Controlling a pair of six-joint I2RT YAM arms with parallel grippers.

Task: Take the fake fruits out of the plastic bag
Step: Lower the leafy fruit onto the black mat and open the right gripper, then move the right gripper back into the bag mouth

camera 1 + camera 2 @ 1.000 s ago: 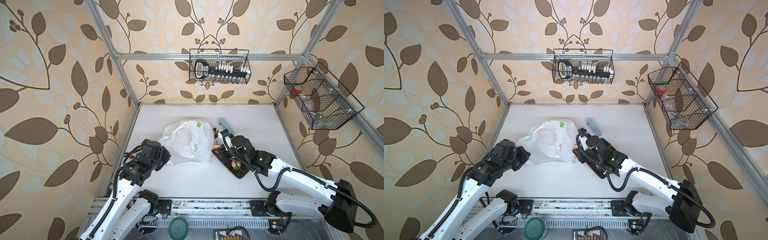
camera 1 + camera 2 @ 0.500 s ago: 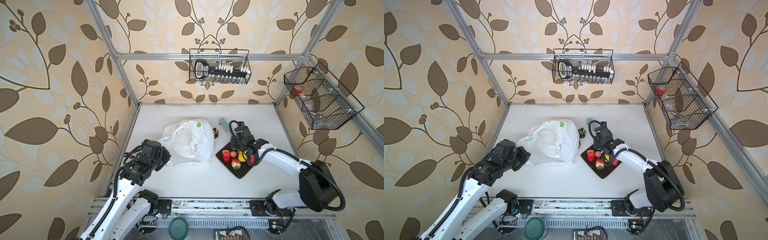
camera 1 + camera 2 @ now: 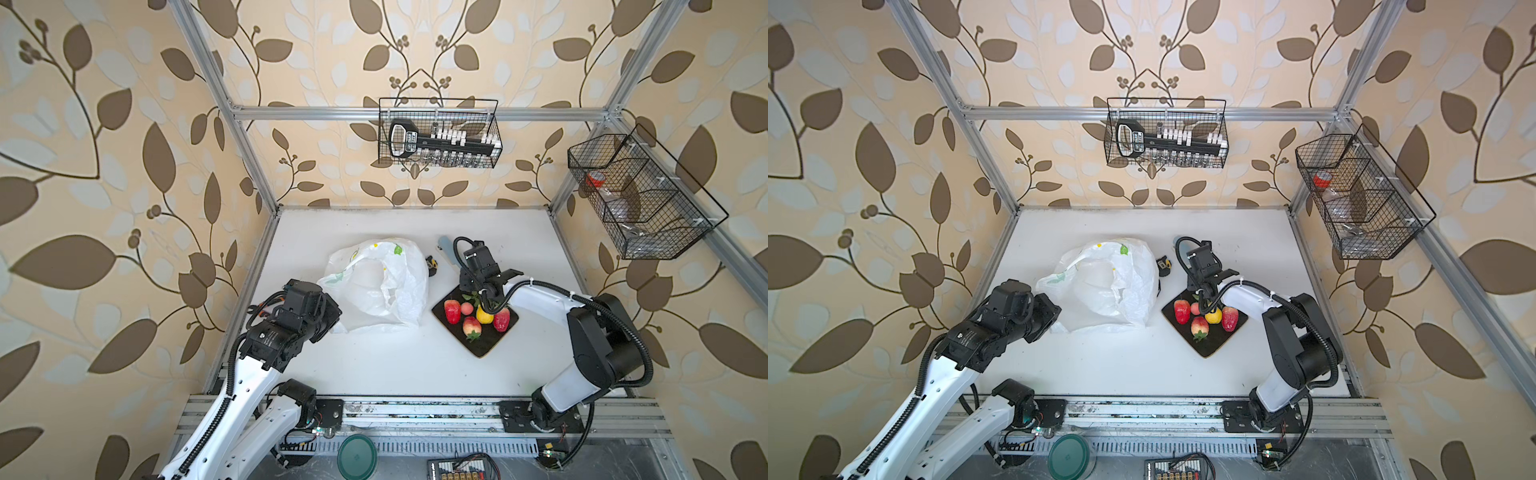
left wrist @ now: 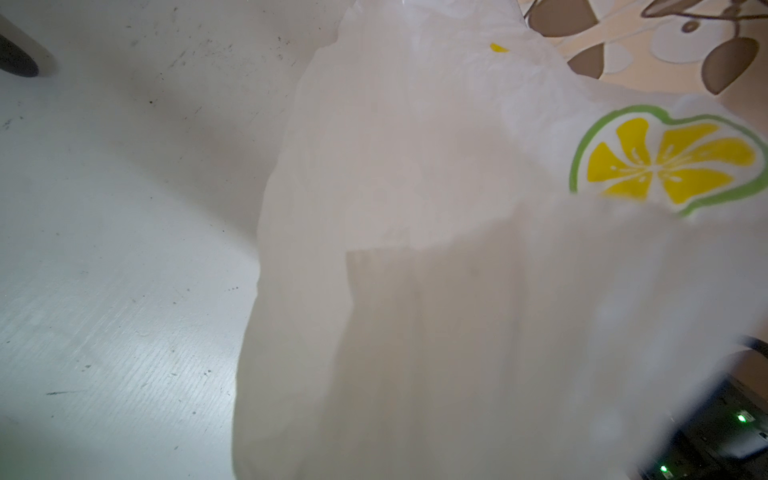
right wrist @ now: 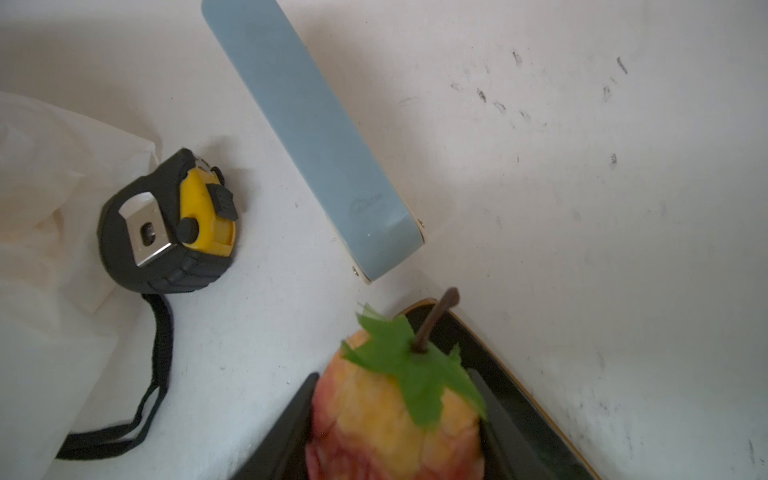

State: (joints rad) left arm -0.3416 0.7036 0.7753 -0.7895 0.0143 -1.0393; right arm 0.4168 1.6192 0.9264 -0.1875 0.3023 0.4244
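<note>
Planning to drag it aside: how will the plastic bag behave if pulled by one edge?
The plastic bag lies crumpled and slumped, so it will likely fold rather than slide as one piece. It is see-through thin in the left wrist view, so probably very light. Its smooth film might slip from a shallow pinch.

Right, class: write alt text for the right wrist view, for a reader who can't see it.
A yellow-and-red fake pear with a green leaf and brown stem is gripped in the dark jaws of the right gripper, over a black board. On the white table beyond lie a black-and-yellow tape measure, a grey-blue case and the plastic bag.
</note>
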